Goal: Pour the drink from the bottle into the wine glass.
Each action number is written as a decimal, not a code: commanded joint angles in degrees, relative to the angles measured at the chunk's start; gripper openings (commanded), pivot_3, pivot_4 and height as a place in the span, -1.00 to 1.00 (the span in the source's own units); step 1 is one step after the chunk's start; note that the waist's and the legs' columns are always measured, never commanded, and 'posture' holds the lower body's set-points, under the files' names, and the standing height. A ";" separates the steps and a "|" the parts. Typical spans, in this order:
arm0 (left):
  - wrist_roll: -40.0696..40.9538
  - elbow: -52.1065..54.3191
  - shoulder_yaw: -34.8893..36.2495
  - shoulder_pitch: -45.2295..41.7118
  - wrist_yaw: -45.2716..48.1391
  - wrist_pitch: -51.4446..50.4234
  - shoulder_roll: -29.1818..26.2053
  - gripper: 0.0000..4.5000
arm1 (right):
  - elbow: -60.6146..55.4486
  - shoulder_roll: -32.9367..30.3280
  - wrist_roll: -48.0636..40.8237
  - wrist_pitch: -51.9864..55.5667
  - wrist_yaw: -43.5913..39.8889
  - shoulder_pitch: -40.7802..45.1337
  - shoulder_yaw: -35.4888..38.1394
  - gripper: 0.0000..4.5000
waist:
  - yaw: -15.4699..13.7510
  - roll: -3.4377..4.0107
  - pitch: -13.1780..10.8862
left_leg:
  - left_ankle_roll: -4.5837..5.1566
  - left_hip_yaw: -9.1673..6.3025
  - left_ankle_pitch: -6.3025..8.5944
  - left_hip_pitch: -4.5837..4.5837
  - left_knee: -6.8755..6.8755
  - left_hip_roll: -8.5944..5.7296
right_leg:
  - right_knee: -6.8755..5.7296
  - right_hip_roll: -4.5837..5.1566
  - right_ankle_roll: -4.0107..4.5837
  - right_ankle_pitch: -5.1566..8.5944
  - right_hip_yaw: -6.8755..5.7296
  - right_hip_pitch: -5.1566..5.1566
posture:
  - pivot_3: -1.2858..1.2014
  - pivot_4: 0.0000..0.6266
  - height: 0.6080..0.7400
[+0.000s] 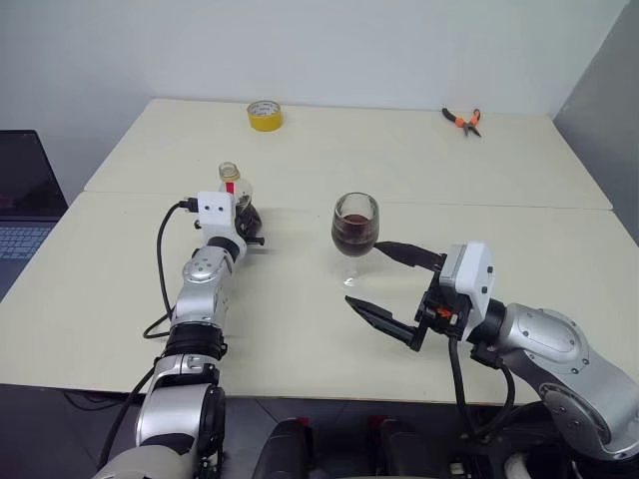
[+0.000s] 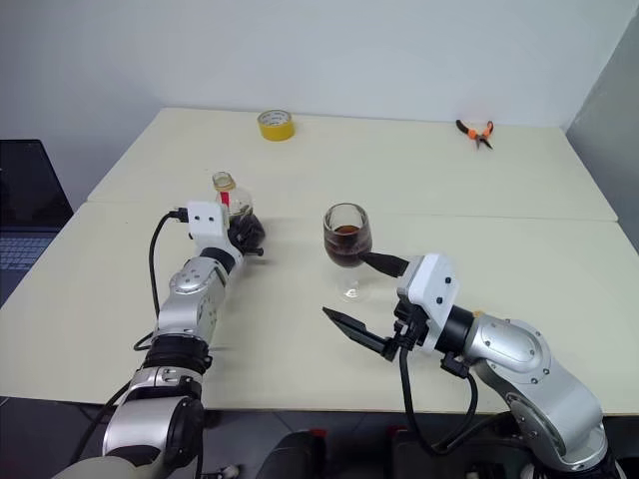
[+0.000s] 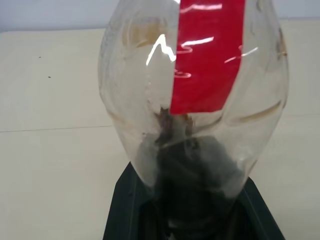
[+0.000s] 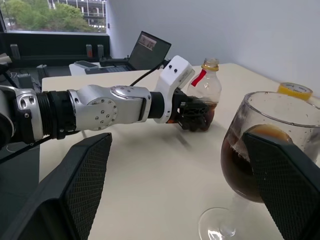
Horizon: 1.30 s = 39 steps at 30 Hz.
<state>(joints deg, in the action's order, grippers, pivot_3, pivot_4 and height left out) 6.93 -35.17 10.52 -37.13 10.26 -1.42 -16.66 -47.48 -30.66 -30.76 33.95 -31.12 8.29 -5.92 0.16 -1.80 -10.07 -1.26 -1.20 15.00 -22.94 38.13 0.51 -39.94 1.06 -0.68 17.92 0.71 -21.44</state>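
From the head camera, you are seeing the left gripper point(image 1: 243, 222) clamping the bottle point(image 1: 232, 185) upright on the table point(image 1: 300, 329), left of the wine glass point(image 1: 354, 228), which is holding the dark drink point(image 1: 353, 234). The right gripper point(image 1: 391, 286) is hanging wide, empty, near the glass.

Left wrist: the bottle is sitting partly full between the fingers point(image 3: 125, 205).

Right wrist: the glass is standing just beside one finger.
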 commanded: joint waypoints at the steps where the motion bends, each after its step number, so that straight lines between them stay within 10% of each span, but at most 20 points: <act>1: -0.14 -0.67 0.50 -0.44 -1.31 1.08 0.30 -0.41 | -2.08 0.10 -0.16 -1.92 -0.45 -0.35 0.00 1.00 | 0.00 0.00 0.01 | 0.00 0.00 0.00 0.01 0.00 0.00 | 0.00 0.00 0.00 0.00 0.00 0.00 | 0.03 -0.52 1.00; 11: 1.95 7.94 0.31 4.11 1.50 -0.49 1.32 0.95 | -2.41 0.08 0.45 -3.73 -0.62 -3.09 0.42 1.00 | 0.00 0.00 0.01 | -0.01 0.00 -0.01 0.01 -0.02 0.02 | 0.01 0.00 0.00 0.00 0.00 0.00 | 0.03 -0.52 1.00; 23: 5.33 38.90 1.32 23.70 -0.44 -11.43 1.89 0.98 | 10.08 5.53 11.17 -20.19 2.54 -13.04 2.76 1.00 | 0.00 -0.02 0.04 | -0.01 0.00 0.00 0.10 -0.08 0.05 | 0.06 0.00 0.00 0.00 0.04 0.08 | 0.03 -0.52 1.00; 30: 1.05 43.55 -0.47 31.04 -4.24 -6.50 4.94 0.98 | 25.54 21.19 20.73 -34.15 16.82 -12.27 3.17 1.00 | -0.03 -0.13 0.25 | -0.01 0.02 0.00 0.10 -0.13 0.04 | 0.07 0.00 0.00 0.00 0.06 0.06 | 0.03 -0.52 1.00; 39: -1.22 42.04 -0.11 30.93 -6.43 -3.68 5.25 0.98 | 36.38 24.44 25.08 -42.17 20.91 -9.93 6.07 1.00 | -0.02 -0.10 0.26 | -0.01 0.06 0.01 0.11 -0.17 0.03 | 0.07 0.00 0.00 0.01 0.09 0.04 | 0.03 -0.52 1.00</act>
